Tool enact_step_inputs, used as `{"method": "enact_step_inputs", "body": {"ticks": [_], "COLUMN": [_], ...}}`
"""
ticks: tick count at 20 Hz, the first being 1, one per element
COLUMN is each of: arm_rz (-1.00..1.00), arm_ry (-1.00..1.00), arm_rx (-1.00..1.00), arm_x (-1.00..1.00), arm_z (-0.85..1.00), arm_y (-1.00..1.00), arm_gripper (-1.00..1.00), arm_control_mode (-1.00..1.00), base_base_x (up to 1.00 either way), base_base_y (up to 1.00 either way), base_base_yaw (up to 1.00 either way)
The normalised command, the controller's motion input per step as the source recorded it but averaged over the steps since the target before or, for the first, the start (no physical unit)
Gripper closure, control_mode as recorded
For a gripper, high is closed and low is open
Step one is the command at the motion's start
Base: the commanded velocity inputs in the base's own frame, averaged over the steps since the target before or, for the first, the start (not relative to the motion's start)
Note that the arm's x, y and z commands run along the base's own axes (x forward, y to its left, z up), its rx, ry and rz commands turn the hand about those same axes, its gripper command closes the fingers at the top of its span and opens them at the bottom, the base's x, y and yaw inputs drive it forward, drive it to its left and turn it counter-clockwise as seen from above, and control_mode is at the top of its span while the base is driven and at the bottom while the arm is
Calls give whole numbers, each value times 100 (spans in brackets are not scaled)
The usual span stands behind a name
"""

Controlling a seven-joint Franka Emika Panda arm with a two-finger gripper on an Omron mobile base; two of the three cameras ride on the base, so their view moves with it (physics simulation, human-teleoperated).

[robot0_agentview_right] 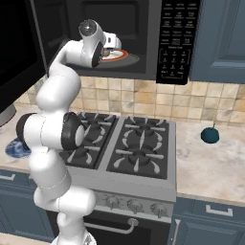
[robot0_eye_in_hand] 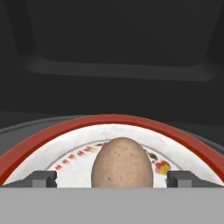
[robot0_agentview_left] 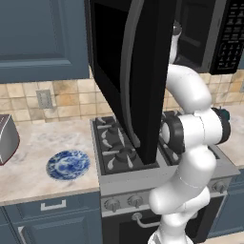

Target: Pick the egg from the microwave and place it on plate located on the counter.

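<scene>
Inside the microwave (robot0_agentview_right: 143,38), jaws spread wide — either side of the egg (robot0_eye_in_hand: 122,164), not touching.

A black gas stovetop (robot0_agentview_right: 129,148) with grey burner grates sits between dark blue cabinets (robot0_agentview_left: 52,217), a row of silver knobs (robot0_agentview_right: 135,206) along its front. Tan tiled backsplash (robot0_agentview_right: 143,103) runs behind it, with a wall outlet (robot0_agentview_left: 44,99). A silver toaster (robot0_agentview_left: 7,138) stands far left. A dark teal round object with a stem (robot0_agentview_right: 210,135) rests right of the stove. A red-rimmed white dish (robot0_eye_in_hand: 57,144) lies inside the oven cavity.
</scene>
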Motion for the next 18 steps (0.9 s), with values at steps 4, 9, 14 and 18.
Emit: {"method": "enact_step_inputs", "body": {"ticks": [4,9,14,18], "arm_rz": [0,0,0,0], "arm_ry": [0,2,3,2], "arm_rx": [0,0,0,0], "arm_x": [15,22,9,1], "arm_z": [0,0,-1,0], "arm_y": [0,0,0,0], "arm_gripper": [-100,-100,100,100], "arm_control_mode": [-100,-100,-100,-100], "base_base_x": [0,0,0,0], "base_base_y": [0,0,0,0], "base_base_yaw": [0,0,0,0]}}
